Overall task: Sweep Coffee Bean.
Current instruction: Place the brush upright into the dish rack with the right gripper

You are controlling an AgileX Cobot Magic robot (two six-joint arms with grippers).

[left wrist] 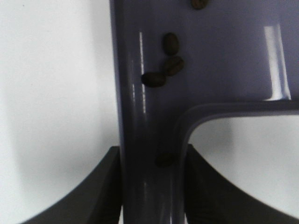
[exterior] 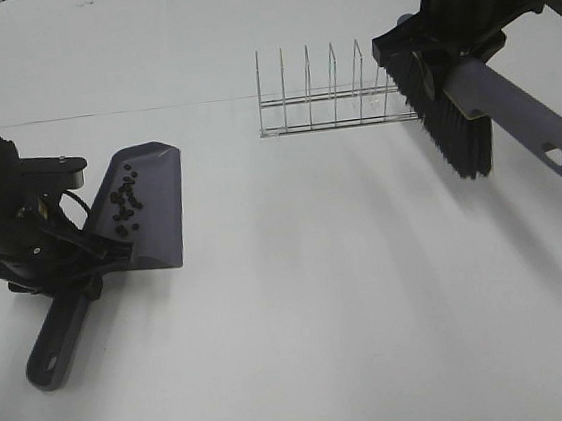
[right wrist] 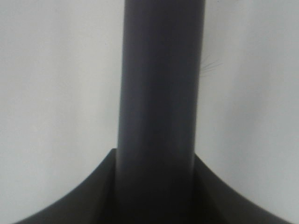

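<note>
The grey dustpan (exterior: 150, 209) lies at the left of the table, handle toward the front. Several coffee beans (exterior: 124, 200) lie inside it near its back wall; no loose beans show on the table. My left gripper (exterior: 83, 259) is shut on the dustpan where pan meets handle. In the left wrist view the dustpan (left wrist: 210, 60) sits between the fingers (left wrist: 105, 186), with beans (left wrist: 169, 60) on it. My right gripper (exterior: 455, 46) is shut on the brush (exterior: 512, 111), held in the air at the back right with black bristles (exterior: 448, 128) down. The brush handle (right wrist: 159, 93) fills the right wrist view.
A wire rack (exterior: 330, 100) stands at the back middle, its right end just beside the brush bristles. The white table (exterior: 351, 304) stretches across the middle and front.
</note>
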